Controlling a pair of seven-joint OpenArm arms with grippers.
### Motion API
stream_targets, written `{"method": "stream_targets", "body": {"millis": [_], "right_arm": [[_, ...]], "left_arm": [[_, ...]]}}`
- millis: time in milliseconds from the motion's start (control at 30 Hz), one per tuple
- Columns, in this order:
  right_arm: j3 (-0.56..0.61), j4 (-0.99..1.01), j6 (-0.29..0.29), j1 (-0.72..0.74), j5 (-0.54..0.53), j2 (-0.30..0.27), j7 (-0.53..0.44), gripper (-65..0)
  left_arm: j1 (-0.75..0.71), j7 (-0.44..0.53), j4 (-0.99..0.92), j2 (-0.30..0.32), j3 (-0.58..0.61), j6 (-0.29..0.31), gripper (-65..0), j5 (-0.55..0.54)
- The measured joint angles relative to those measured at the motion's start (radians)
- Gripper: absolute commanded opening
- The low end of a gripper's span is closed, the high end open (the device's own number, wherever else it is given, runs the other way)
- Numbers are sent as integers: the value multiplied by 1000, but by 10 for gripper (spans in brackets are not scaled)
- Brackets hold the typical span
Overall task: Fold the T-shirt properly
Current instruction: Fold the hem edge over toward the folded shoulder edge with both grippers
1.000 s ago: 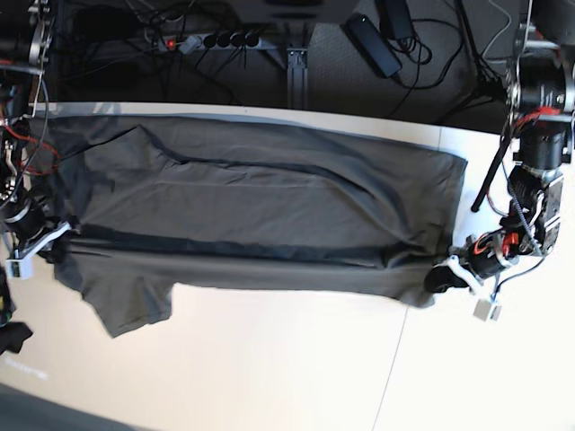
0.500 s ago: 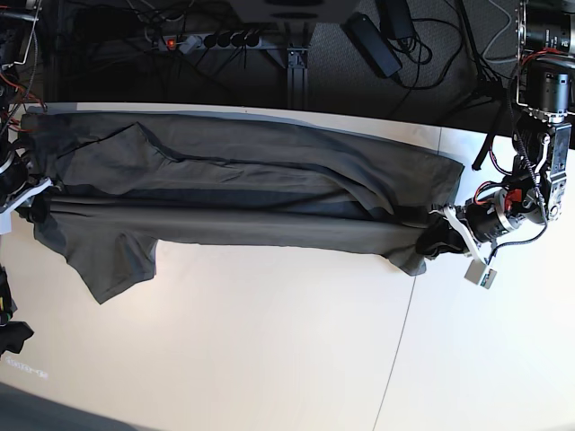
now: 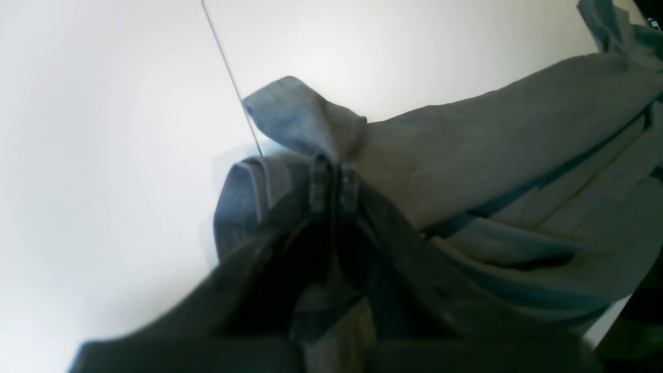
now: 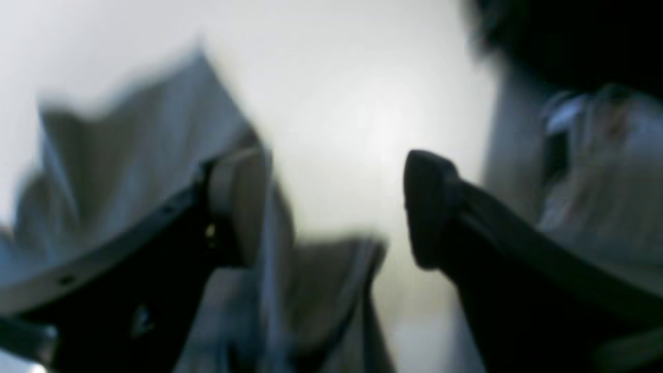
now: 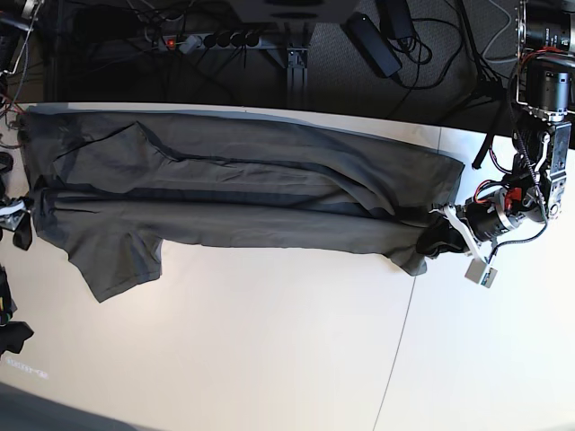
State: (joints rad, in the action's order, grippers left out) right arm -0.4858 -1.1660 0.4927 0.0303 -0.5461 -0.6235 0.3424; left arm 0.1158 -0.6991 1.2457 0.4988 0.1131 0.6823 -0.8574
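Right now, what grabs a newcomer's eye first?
The dark olive-grey T-shirt, folded lengthwise into a long band across the far half of the white table, one sleeve sticking out toward the near side. The left hand is shut on a bunched corner at its end; the right hand is open.

T-shirt [image 5: 243,193]: plain dark olive-grey | table [image 5: 269,359]: white | tool fingers [image 4: 430,207]: black

Robotics lab, cabled arm [image 5: 535,135], power strip [image 5: 211,39]
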Motion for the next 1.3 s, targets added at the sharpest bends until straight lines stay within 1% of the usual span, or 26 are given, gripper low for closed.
{"method": "stream_targets", "body": {"millis": [100,200,267,400,500,567,767,833,900,967,1133,1233,1300], "right_arm": [[13,7,0,77,10,3,34,-238],[90,73,1,181,67,16,45,-239],[164,171,1,255,89,23,36,-239],[282,432,0,394,177,37,-35,-238],[341,604,0,475,183,38,-53,-239],[371,666,2,505,177,35,-67,-239],[483,674,5,525,184,34,-80,-238],[500,668,5,529,165,42,-76,-239],[501,649,5,529,142,57,-73,-239],[504,626,6,527,112,63,-47,-239],[504,592,6,521,102,64,4,-239],[504,592,6,522,97,64,16,-239],[504,592,6,526,97,67,45,-239]], "left_arm": [[-5,-1,0,0,0,0,-650,0],[-5,-4,0,0,0,0,-650,-1],[-5,-4,0,0,0,0,-650,-1],[-7,-28,0,0,0,0,-650,-2],[-7,-35,0,0,0,0,-650,-7],[-7,-35,2,0,0,0,-650,-23],[-8,-34,2,0,0,0,-650,-34],[-8,-34,2,0,0,0,-650,-34],[-8,-34,2,0,0,0,-650,-34],[-8,-34,2,0,0,0,-650,-34],[-8,-34,2,0,0,0,-650,-34],[-7,-33,2,0,0,0,-650,-34],[-8,-33,2,0,0,0,-650,-35]]}}
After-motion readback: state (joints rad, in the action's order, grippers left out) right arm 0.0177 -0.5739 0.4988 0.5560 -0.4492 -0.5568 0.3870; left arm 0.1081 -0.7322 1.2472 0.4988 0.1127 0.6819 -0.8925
